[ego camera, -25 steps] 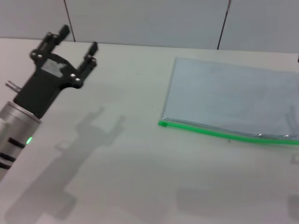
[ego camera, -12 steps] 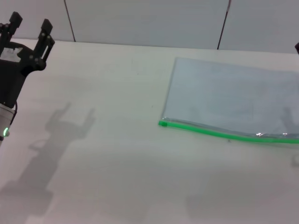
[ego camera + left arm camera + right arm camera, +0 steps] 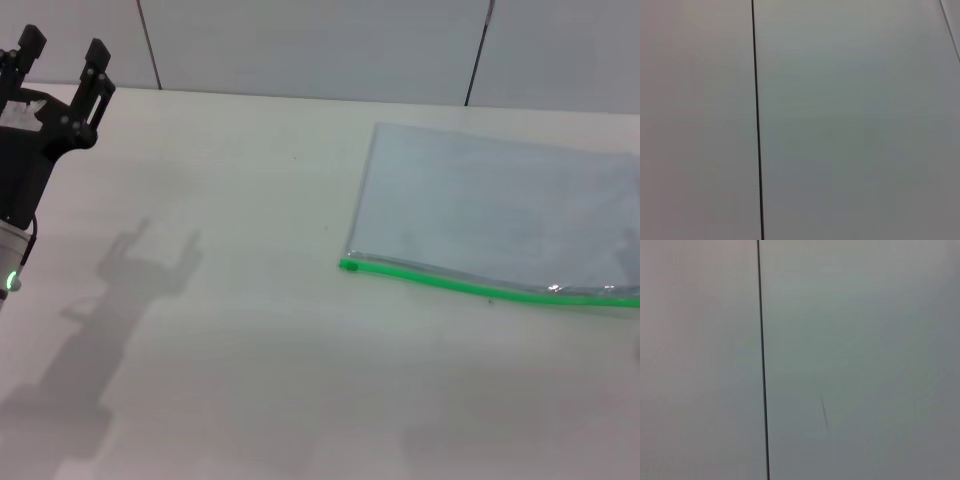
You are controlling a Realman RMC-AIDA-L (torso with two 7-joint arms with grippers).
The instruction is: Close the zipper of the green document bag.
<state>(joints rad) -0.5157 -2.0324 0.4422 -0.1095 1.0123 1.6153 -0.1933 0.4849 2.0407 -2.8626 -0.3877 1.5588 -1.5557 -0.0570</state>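
Translucent pale blue-grey plastic forms the flat rectangular green document bag [image 3: 495, 215], which lies flat on the white counter [image 3: 260, 330] at the robot's right. Its thin bright green plastic zipper [image 3: 480, 286] runs along the long edge nearest the robot. A small dark green slider [image 3: 349, 265] sits at the strip's end closest to the left gripper's fingers.

The black left gripper [image 3: 58, 58] is raised above the far left corner of the counter, well apart from the bag. Its two fingers [image 3: 97, 62] point up and away toward the grey panelled wall [image 3: 300, 45], spread with a clear gap between them and holding nothing. The gripper's shadow falls on the counter below and nearer the robot.

The right gripper is not visible in the head view. Both wrist views show only a grey wall panel with one dark vertical seam [image 3: 757, 120]; no fingers appear in either, so the state of the right fingers cannot be told.
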